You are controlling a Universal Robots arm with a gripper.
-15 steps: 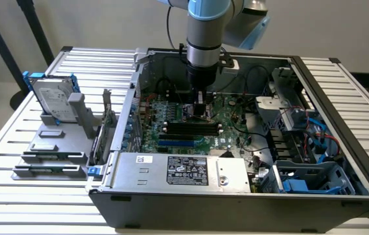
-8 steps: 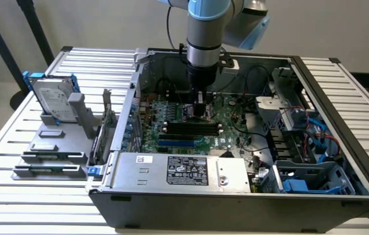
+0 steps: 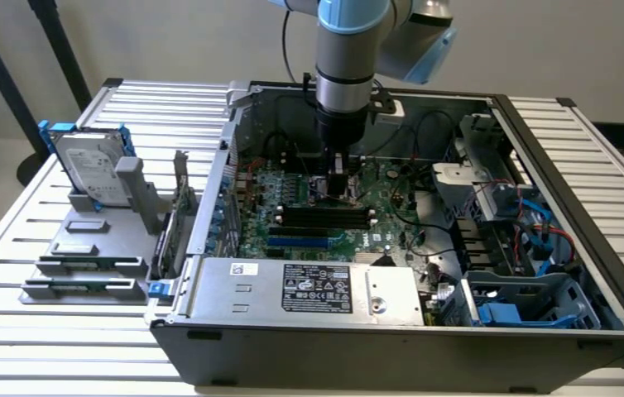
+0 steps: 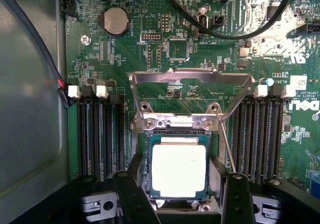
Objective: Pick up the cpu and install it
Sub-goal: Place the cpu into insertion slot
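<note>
1. Hand [image 4: 184, 184]: its two dark fingers [image 4: 131, 184] stand wide, one on each side of the cpu [image 4: 179, 170], each with a gap showing, so it grips nothing.
2. Between those fingers the cpu lies flat and square in its socket [image 4: 148, 151] on the motherboard [image 4: 200, 39], silvery top upward.
3. By the look of it, the chip is light, thin and stiff. Its smooth metal top would likely be slippery, and its underside is probably easy to damage. The two opposite edges at the darker rim seem the place to hold it, kept level.
4. Just beyond the socket, the metal retaining frame [image 4: 190, 76] is swung up and open, so the chip looks seated but not clamped.
5. Memory slots [image 4: 100, 134] flank the socket on both sides; farther off sits a coin battery [image 4: 114, 20].
6. In the exterior view, the arm reaches straight down into the open computer case [image 3: 577, 165].
7. From the hand in that view, a hard drive [image 3: 89, 165] in a blue bracket stands at about nine o'clock on the slatted worktop [image 3: 3, 331], and the power supply [image 3: 301, 285] lies at six o'clock.
</note>
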